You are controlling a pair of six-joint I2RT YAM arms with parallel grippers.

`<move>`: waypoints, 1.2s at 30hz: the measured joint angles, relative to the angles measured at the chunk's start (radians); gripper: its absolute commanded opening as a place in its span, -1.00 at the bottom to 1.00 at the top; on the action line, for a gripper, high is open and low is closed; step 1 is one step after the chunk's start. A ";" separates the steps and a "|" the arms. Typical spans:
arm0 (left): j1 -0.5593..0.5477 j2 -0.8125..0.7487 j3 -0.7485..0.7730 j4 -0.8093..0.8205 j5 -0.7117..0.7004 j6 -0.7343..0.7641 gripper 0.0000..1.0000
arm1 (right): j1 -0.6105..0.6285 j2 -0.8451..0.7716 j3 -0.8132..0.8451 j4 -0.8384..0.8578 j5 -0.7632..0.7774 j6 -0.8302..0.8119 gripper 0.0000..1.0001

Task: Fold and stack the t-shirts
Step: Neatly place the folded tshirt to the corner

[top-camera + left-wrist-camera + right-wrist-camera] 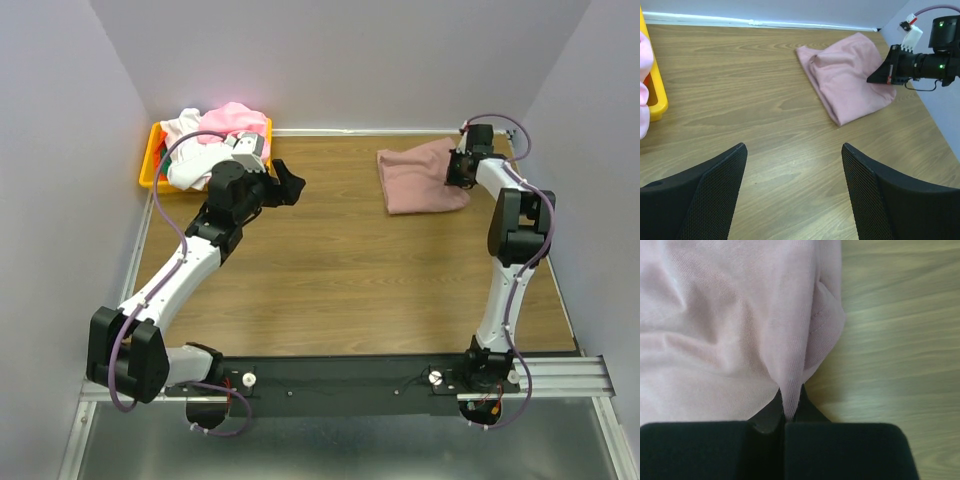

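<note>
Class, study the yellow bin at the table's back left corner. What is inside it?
The yellow bin holds heaped clothes: a pink t-shirt on top, white cloth beside it. The bin's floor is covered, but something red and green shows underneath at the left.

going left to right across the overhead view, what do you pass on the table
yellow plastic bin → left claw → folded dusty mauve-pink cloth t-shirt

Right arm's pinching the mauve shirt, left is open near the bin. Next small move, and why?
Probably raise the right gripper slightly and draw the pinched edge of the mauve shirt outward to flatten it. Its jaws are shut on a ridge of cloth, the shirt lies folded but rumpled on the table, and the left gripper is open, empty and well away.
</note>
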 measured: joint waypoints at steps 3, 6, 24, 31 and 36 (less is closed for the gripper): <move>0.000 0.000 -0.002 -0.015 -0.006 0.000 0.69 | -0.037 0.041 0.056 -0.023 0.043 -0.029 -0.99; 0.000 0.000 -0.004 -0.030 -0.009 0.000 0.69 | -0.072 0.079 0.115 -0.050 0.087 -0.064 -0.99; 0.000 -0.098 0.026 -0.169 -0.016 0.020 0.69 | -0.134 0.235 0.408 -0.143 0.336 -0.195 -0.99; 0.000 -0.136 0.096 -0.246 -0.015 0.057 0.69 | -0.164 0.237 0.444 -0.157 0.390 -0.199 0.16; 0.000 -0.137 0.179 -0.305 -0.014 0.102 0.69 | -0.181 0.237 0.465 -0.157 0.404 -0.187 1.00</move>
